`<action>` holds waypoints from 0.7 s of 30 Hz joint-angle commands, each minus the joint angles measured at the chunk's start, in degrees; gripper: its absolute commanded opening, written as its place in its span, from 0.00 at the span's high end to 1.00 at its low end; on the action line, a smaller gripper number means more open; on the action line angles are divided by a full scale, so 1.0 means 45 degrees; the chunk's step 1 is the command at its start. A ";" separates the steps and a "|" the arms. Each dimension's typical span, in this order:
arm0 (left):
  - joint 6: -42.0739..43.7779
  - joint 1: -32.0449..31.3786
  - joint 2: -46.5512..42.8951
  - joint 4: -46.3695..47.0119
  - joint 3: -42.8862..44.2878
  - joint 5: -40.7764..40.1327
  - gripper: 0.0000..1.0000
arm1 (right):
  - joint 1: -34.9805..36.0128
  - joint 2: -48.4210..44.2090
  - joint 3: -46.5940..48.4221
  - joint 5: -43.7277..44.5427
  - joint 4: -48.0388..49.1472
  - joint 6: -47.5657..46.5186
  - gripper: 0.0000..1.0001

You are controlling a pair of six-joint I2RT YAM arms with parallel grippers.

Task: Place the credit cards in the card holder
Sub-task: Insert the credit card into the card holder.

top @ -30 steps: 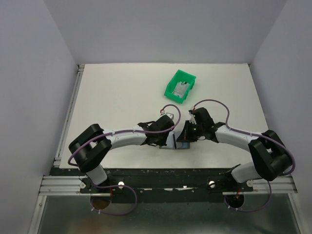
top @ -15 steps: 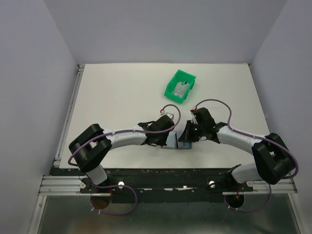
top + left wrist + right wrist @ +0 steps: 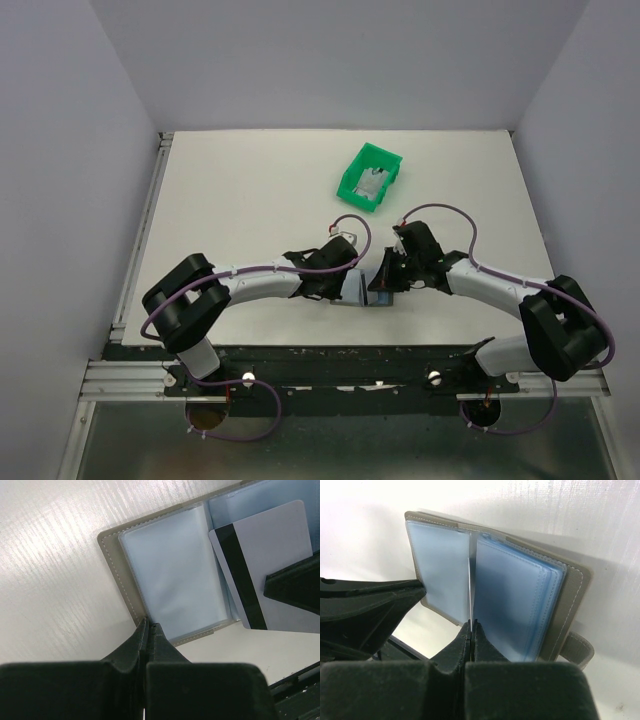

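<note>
The card holder lies open on the white bench, close to its near edge and between the 2 arms. Its cover is grey-brown and leather-like, with pale stitching along a rounded border. Inside are glossy, clear, blue-tinted plastic sleeves.

The left pincer is closed, its dark tips meeting on the stitched border of the page nearest it. Whether the border is nipped between them cannot be told. The right pincer is closed on 1 card, a thin, stiff, silver-grey rectangle with rounded corners and a black stripe along one edge.

The left wrist view shows the card's broad face over the holder's far half, stripe toward the fold. The right wrist view shows the card edge-on only, a thin white line standing between 1 spread-out sleeve and the stack of the others. It also shows the holder's strap tab sticking out past the cover. Only the top view shows a green plastic bin farther back on the bench, well apart, with something pale inside that is too small to identify.
</note>
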 commanded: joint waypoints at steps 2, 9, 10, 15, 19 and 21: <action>-0.0019 -0.0023 0.0123 0.0077 0.0177 -0.0059 1.00 | 0.0035 -0.0090 0.0049 0.0383 -0.0400 -0.0188 1.00; 0.0020 -0.0023 0.0143 0.0077 0.0216 -0.0059 1.00 | 0.0035 -0.0266 0.0010 0.0422 -0.0497 -0.0168 1.00; 0.0001 -0.0023 0.0143 0.0077 0.0216 -0.0059 1.00 | 0.0035 -0.0266 0.0030 0.0422 -0.0498 -0.0149 1.00; -0.0039 -0.0023 0.0104 0.0115 0.0157 -0.0059 1.00 | 0.0054 -0.0188 -0.0009 0.0324 -0.0517 -0.0149 1.00; -0.0019 -0.0023 0.0104 0.0116 0.0177 -0.0059 1.00 | 0.0035 -0.0246 -0.0029 0.0305 -0.0556 -0.0130 1.00; -0.0019 -0.0023 0.0123 0.0096 0.0177 -0.0059 1.00 | 0.0035 -0.0285 -0.0009 0.0343 -0.0595 -0.0149 1.00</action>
